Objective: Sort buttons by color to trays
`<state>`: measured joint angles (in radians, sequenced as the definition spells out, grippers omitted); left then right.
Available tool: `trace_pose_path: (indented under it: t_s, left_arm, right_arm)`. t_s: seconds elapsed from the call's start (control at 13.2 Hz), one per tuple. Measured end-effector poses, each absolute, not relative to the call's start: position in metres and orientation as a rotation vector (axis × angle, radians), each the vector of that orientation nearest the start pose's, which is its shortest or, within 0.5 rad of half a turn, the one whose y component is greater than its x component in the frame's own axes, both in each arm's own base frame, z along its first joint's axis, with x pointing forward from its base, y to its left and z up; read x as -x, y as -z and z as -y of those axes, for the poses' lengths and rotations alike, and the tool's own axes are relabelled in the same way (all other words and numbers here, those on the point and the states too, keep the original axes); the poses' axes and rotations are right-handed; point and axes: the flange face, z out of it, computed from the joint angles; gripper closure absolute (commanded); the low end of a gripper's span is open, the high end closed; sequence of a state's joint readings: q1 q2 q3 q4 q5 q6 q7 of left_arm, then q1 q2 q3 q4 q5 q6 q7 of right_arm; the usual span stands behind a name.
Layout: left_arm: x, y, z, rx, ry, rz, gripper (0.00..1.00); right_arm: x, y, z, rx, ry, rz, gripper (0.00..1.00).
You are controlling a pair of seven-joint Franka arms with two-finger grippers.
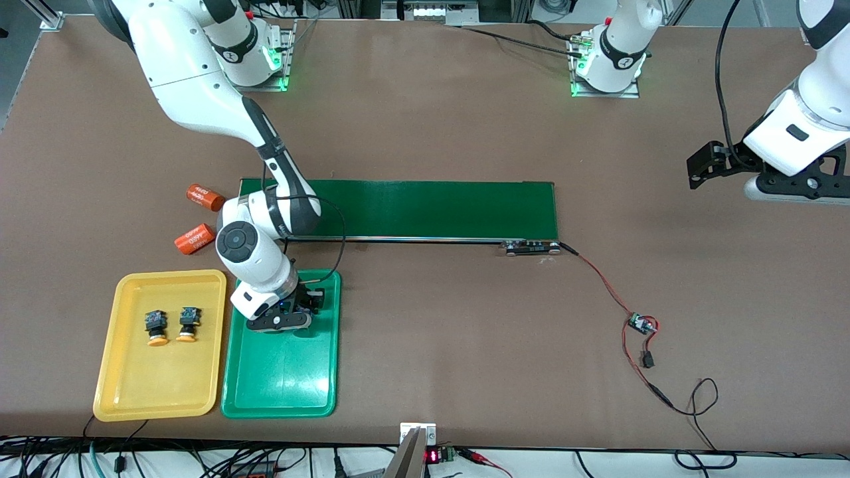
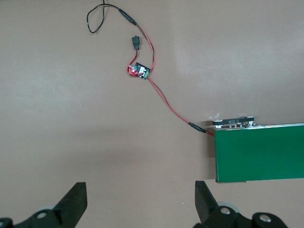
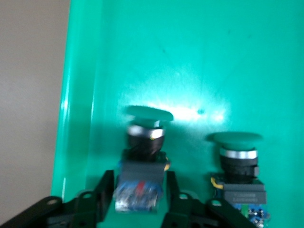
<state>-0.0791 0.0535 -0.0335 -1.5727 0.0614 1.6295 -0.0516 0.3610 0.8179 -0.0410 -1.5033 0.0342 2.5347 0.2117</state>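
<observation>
The right gripper [image 3: 140, 199], low in the green tray [image 1: 279, 392], brackets a green button [image 3: 142, 156] lying lengthwise, fingers just parting.

Two buttons with yellow-orange caps [image 1: 155, 326] [image 1: 188, 324] lie side by side, apart, in the yellow tray [image 1: 126, 392], caps pointing toward the front camera. The green tray [image 1: 285, 392] sits just beside it, toward the left arm's end. Two green-capped buttons lie in it, one [image 3: 142, 156] between the right hand's fingers, the other [image 3: 237, 164] just beside.
</observation>
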Motion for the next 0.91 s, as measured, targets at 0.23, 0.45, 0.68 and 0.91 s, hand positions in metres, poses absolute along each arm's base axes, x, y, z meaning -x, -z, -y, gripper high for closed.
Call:
trace_pose_path:
  t_s: [0.23, 0.45, 0.68, 0.91]
  left_arm:
    - [-0.573, -0.599, 0.058, 3.081, 0.011, -0.099, 0.00]
    - [-0.572, -0.598, 0.058, 3.081, 0.005, -0.099, 0.00]
    - [-0.572, -0.598, 0.058, 3.081, 0.004, -0.099, 0.00]
    - [-0.572, -0.598, 0.058, 3.080, 0.004, -0.100, 0.00]
  right_arm:
    - [-0.699, -0.245, -0.240, 3.070, 0.308, 0.155, 0.00]
    - [-0.693, -0.324, -0.239, 3.073, 0.269, 0.143, 0.00]
    - [-0.675, -0.405, -0.220, 3.090, 0.186, 0.052, 0.00]
    - [-0.666, -0.470, -0.157, 3.104, 0.137, -0.082, 0.00]
